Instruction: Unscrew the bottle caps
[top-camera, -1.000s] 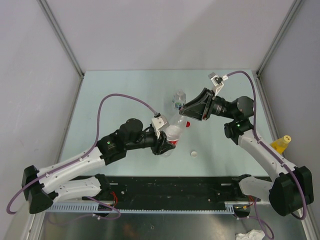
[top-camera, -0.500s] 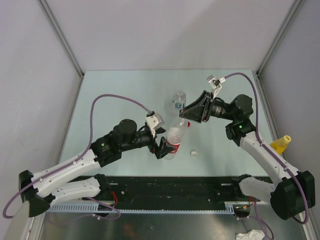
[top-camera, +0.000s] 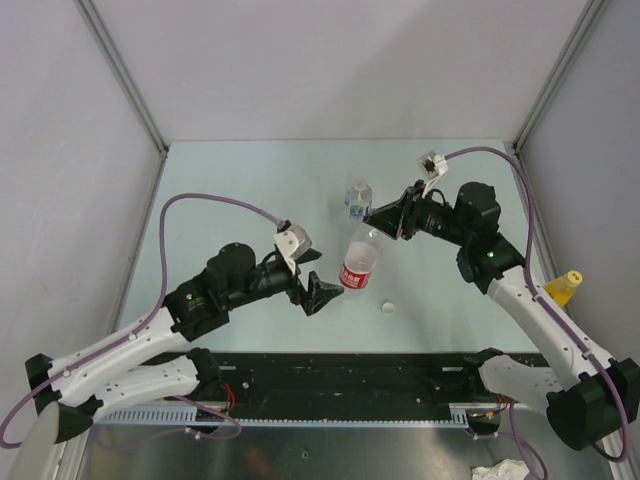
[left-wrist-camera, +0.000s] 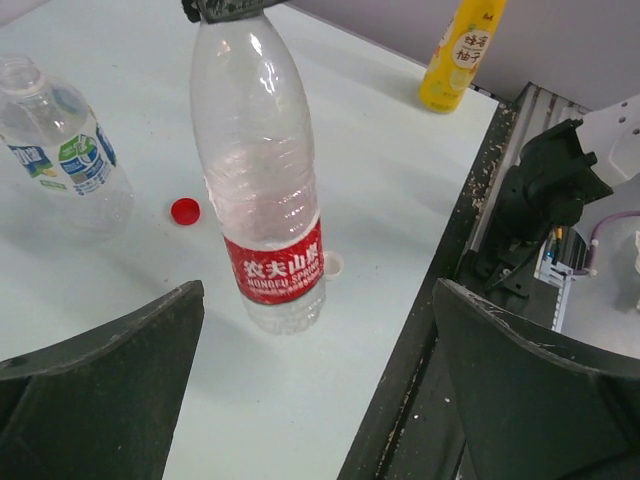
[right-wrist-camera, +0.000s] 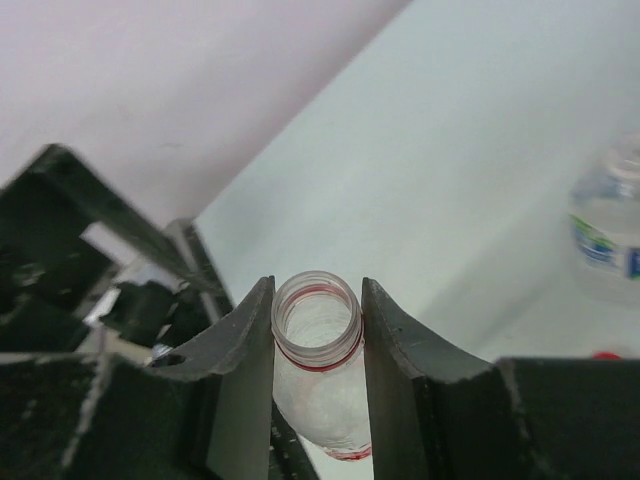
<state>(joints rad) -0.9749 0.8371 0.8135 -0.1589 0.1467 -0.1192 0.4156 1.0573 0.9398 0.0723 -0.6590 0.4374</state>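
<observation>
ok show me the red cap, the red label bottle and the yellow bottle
red cap (left-wrist-camera: 184, 210), left wrist view, centre of the cap
red label bottle (left-wrist-camera: 278, 272), left wrist view, on its label
yellow bottle (left-wrist-camera: 460, 55), left wrist view, on its label

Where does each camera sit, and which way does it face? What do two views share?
Top external: high behind the robot, looking down on the table; left arm with left claw open, right arm with right claw gripping the neck of the Nongfu Spring bottle.
Left wrist: on the left arm, facing that bottle side-on; its fingers fill the bottom corners.
Right wrist: on the right arm, looking along its fingers into the bottle's open mouth.
Shared: all show this bottle.
</observation>
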